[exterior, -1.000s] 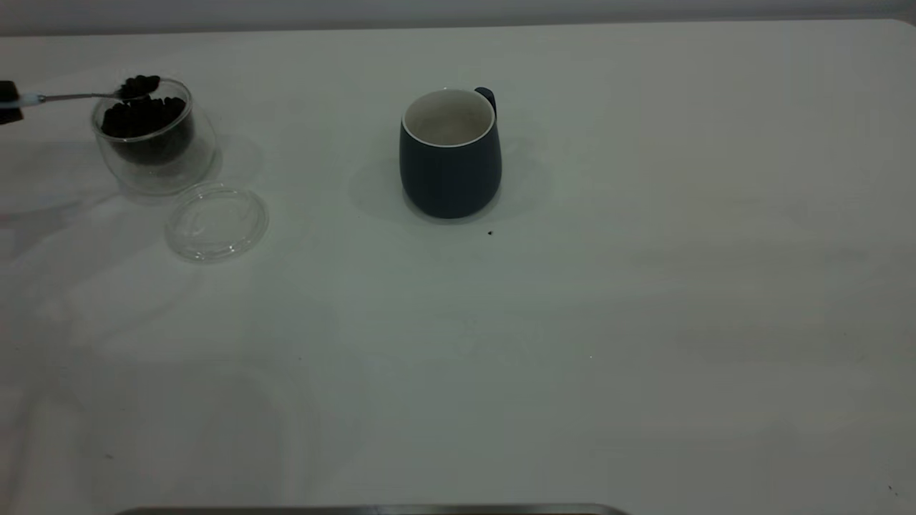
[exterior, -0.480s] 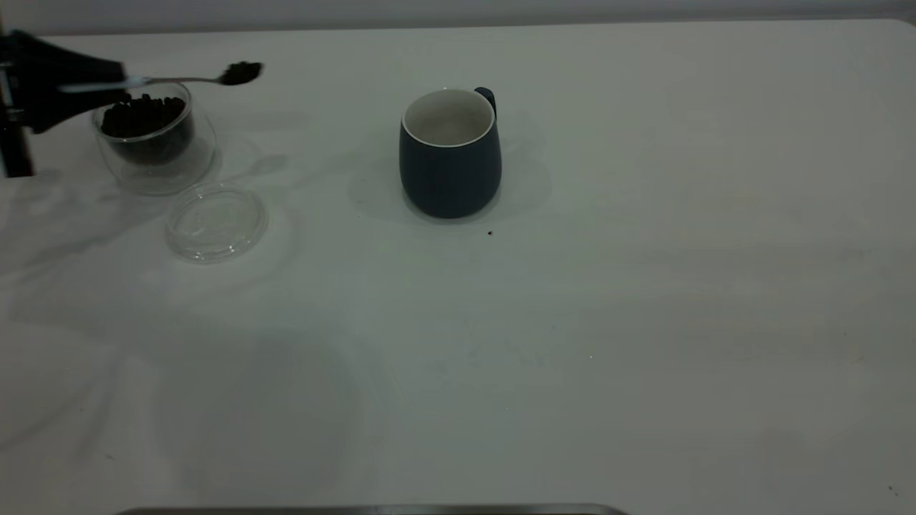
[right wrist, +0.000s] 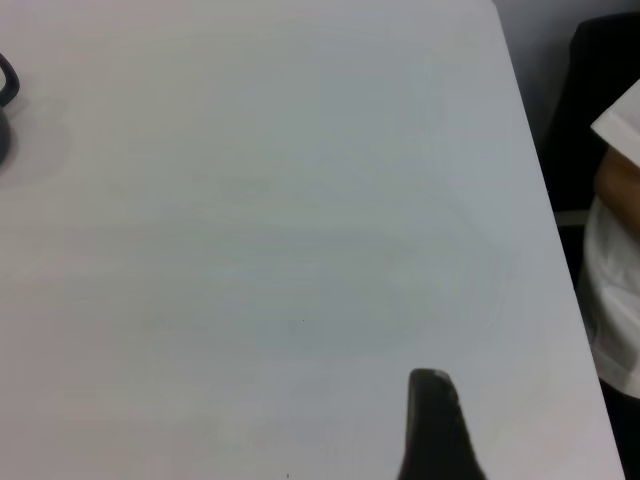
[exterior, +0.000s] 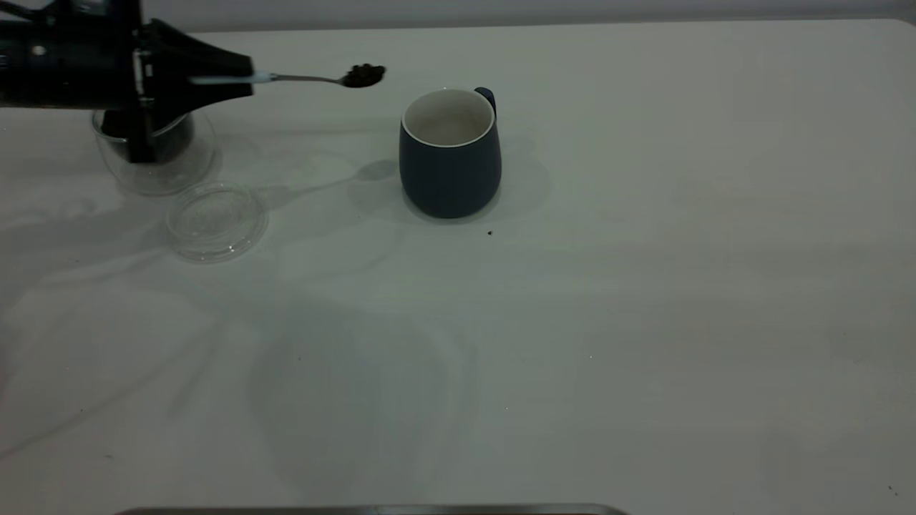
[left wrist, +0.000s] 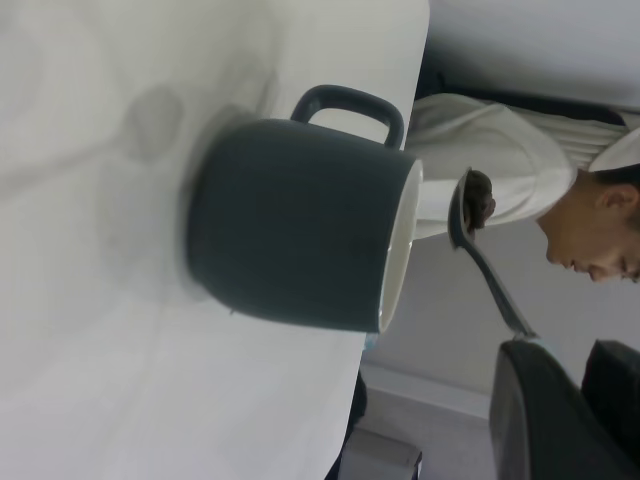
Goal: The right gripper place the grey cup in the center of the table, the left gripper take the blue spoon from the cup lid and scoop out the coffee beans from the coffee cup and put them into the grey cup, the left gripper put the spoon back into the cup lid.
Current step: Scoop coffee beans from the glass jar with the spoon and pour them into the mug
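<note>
The table [exterior: 644, 322] is big, white and flat, and everything else sits on it or hangs above it. The left gripper [exterior: 240, 77] is up in the air at the far left, and its black fingers are pinched tight on the pale handle of the blue spoon [exterior: 308, 77]. The grey cup [exterior: 449, 157] stands upright near the middle of the table, with its handle at the back and its mouth open to the top. It looks empty inside. The coffee cup [exterior: 161, 161] stands at the far left, partly hidden behind the left gripper, and the cup lid [exterior: 216, 222] lies flat just beside it, nearer the front, with nothing on it.

The spoon lies almost level and points straight from the left gripper toward the grey cup. The coffee beans [exterior: 363, 74] sit in a small dark heap in its bowl. The bowl is higher than the cup's rim and is not over the mouth yet; it is a little to the left of it. So I think the spoon must go more to the right, then tip.

Only one dark finger of the right gripper [right wrist: 432, 425] shows, over a bare part of the table, so I cannot tell how it is set
</note>
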Controlling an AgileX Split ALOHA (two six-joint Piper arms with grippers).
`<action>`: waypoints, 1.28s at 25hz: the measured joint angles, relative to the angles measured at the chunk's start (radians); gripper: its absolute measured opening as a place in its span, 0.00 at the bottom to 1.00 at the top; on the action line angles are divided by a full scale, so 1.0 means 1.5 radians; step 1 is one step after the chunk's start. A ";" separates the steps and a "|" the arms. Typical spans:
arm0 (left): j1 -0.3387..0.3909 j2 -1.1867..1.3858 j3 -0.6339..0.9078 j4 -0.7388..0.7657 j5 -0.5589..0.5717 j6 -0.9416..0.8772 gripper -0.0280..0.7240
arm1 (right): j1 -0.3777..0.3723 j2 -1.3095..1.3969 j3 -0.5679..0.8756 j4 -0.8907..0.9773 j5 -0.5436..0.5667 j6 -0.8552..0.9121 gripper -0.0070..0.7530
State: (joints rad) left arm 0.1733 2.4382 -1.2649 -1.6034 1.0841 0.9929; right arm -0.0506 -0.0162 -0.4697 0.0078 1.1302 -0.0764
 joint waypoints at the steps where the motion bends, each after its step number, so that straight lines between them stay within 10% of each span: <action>1: -0.008 0.000 0.000 -0.004 -0.005 0.000 0.20 | 0.000 0.000 0.000 0.000 0.000 0.000 0.61; 19: -0.096 0.000 0.000 -0.032 -0.058 0.078 0.20 | 0.000 0.000 0.000 0.000 0.000 0.000 0.61; 32: -0.102 0.002 0.000 -0.066 -0.073 0.486 0.20 | 0.000 0.000 0.000 0.000 0.000 0.000 0.61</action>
State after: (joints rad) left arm 0.0210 2.4405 -1.2649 -1.7023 0.9751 1.7221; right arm -0.0506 -0.0162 -0.4697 0.0078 1.1302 -0.0764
